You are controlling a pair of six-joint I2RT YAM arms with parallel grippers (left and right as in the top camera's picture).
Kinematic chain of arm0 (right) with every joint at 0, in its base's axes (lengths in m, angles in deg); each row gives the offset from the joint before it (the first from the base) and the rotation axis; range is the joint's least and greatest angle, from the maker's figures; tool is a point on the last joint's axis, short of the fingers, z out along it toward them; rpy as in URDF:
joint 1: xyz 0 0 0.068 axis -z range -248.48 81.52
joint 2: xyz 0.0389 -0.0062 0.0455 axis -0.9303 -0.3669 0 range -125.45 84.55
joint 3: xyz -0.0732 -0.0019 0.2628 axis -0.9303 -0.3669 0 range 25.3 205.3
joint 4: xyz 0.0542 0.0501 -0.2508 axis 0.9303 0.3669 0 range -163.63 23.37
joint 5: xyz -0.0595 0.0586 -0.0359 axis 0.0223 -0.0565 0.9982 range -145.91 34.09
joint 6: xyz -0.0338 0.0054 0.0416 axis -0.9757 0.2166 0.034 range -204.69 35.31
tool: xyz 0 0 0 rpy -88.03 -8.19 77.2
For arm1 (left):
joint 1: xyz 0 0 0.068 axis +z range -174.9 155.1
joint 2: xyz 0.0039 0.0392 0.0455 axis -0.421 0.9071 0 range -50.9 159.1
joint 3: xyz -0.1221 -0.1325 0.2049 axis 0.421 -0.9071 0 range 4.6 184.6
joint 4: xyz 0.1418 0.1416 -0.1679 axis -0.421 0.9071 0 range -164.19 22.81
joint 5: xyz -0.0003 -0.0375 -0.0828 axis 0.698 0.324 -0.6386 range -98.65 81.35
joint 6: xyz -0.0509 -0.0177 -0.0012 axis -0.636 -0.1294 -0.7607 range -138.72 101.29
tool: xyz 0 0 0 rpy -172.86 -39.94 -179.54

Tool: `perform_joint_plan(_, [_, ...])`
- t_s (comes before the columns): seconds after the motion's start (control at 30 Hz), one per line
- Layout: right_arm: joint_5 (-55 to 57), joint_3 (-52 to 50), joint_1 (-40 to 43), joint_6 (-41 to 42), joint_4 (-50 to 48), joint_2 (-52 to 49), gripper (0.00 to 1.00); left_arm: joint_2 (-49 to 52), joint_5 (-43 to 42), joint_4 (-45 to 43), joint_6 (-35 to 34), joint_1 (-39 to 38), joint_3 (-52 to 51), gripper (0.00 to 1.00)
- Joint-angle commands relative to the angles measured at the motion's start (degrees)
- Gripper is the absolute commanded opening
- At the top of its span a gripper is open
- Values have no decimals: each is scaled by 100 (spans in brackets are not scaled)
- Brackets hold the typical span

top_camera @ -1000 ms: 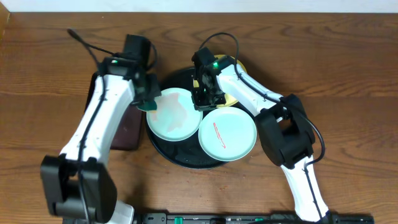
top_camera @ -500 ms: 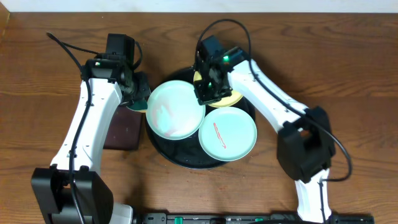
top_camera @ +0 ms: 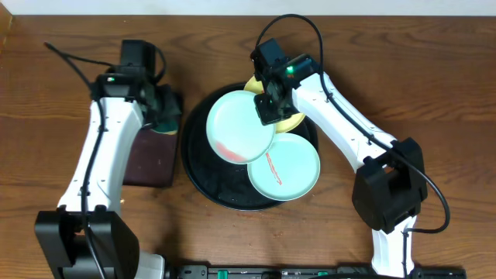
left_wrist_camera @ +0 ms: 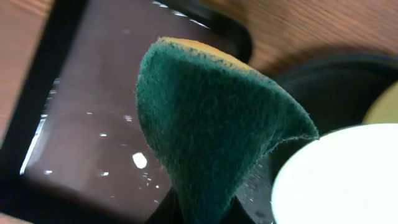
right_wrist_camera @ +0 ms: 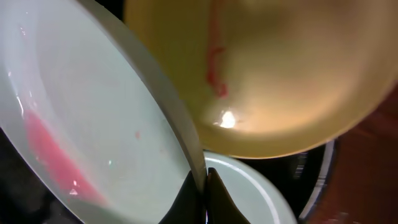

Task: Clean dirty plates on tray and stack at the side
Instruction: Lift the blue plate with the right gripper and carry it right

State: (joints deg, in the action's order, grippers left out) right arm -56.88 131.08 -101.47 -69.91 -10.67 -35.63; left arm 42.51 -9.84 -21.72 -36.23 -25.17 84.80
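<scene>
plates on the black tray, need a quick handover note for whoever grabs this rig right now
Left gripper: fingers shut on the green sponge, above the small brown tray.
Right gripper: fingers shut on the rim of one mint plate, held tilted over the black tray; it has a red smear.
Other mint plate and yellow plate lie on the tray, both red-streaked.
Done: nothing stacked at the side.
Left: wipe all three, then stack them.

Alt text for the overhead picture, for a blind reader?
The right pincer holds a red-smeared mint-blue plate by its rim over a black tray carrying a second mint-blue plate and a yellow plate. The left pincer holds a green sponge above a brown tray.
</scene>
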Motion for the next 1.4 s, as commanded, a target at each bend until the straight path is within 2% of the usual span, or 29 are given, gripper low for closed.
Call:
perform_joint_plan(0.0, [1084,127,-203,-72,-13,223,1,-83,-90,-4,76,315,136,7])
perform_joint_plan(0.17, [1845,352,-514,-74,74,291,1,-83,-138,-4,79,498,136,8])
perform_joint_plan(0.37, [3412,415,-1123,-74,11,448,1,-83,-114,-7,105,509,136,8])
perform_joint_plan(0.63, [4916,415,-1814,-72,-15,490,1,-83,-116,-7,142,509,136,7])
perform_joint_plan(0.97, [6662,415,-2393,-74,-420,490,1,-83,-116,-7,142,509,136,8])
perform_joint_plan(1.17, [7128,415,-2444,-74,-564,490,1,-83,-116,-7,142,509,136,7])
perform_joint_plan(1.37, [7027,415,-2444,-72,-575,492,1,-83,-116,-7,144,509,136,7])
